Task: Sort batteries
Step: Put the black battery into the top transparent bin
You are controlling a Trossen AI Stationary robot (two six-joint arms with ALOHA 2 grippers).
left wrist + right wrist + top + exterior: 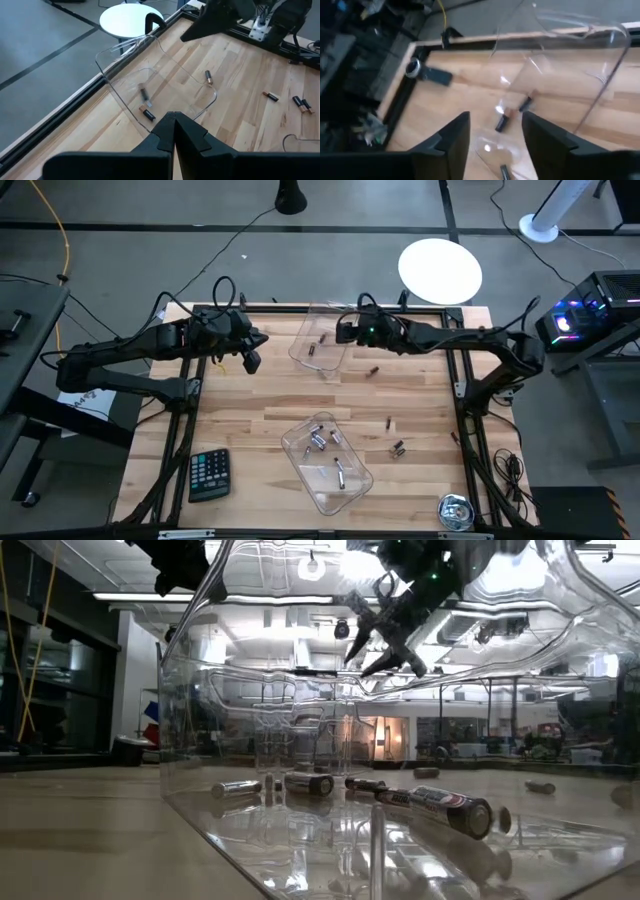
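Two clear plastic trays stand on the wooden table. The far tray [320, 340] holds two small dark batteries [146, 113] [501, 122]. The near tray [326, 462] holds several silvery and dark batteries [440, 806]. Four loose batteries lie on the bare wood [372, 370] [388, 422] [398, 448]. My right gripper [495, 134] hovers open above the far tray's right side, with nothing between its fingers; the low view shows it [385, 632] raised off the table. My left gripper [173, 122] is shut and empty, held in the air to the left of the far tray [150, 75].
A dark calculator [208, 475] lies near the front left corner and a round tape measure [455, 511] near the front right corner. A black frame borders the table [250, 400]. A white round disc [440, 270] sits beyond the far edge.
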